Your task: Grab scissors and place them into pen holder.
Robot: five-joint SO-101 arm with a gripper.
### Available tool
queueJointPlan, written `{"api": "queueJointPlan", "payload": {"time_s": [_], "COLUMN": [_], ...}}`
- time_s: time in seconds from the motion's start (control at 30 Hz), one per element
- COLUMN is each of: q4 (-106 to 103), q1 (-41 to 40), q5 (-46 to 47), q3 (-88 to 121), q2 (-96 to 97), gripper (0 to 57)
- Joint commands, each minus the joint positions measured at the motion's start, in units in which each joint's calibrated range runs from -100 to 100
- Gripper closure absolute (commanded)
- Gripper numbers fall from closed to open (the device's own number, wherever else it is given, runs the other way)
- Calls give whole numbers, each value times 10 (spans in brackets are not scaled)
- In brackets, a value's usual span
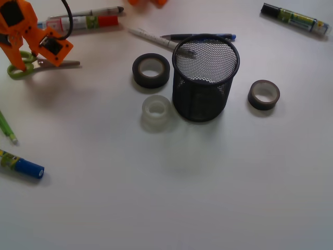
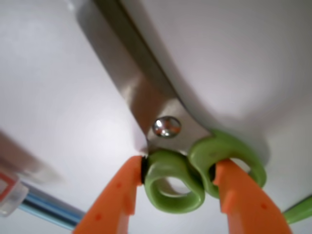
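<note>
Lying flat on the white desk (image 1: 171, 198) at ten o'clock of the front view: the scissors (image 1: 39, 64), long axis nearly horizontal, lime-green loops toward nine o'clock, closed grey blades pointing toward three o'clock. In the wrist view, blades running up toward eleven o'clock from the pivot screw. Clamped on the two loops with one finger outside the wrist view's left loop and the other in the hole of the right loop: the orange tool (image 2: 178, 181), jaws touching the plastic. Well apart, near one o'clock of centre: the black mesh pen holder (image 1: 204, 78), upright, flanked by a black tape roll (image 1: 151, 70), a clear tape roll (image 1: 156, 110) and a brown tape roll (image 1: 264, 94).
</note>
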Motion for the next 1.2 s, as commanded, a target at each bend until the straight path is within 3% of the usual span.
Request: {"api": "queueJointPlan", "payload": {"time_s": [0.0,0.3,0.77,0.93,1.17], "q4": [10,49,19,-108,-339], "q1": [0,-14,-389,-502,-532], "q5": [1,1,3,30,26], "q3": [-7,-4,1,163,482], "q2": [-59,-262,-636,-668,-783], "gripper": [571,571,571,572,572]}}
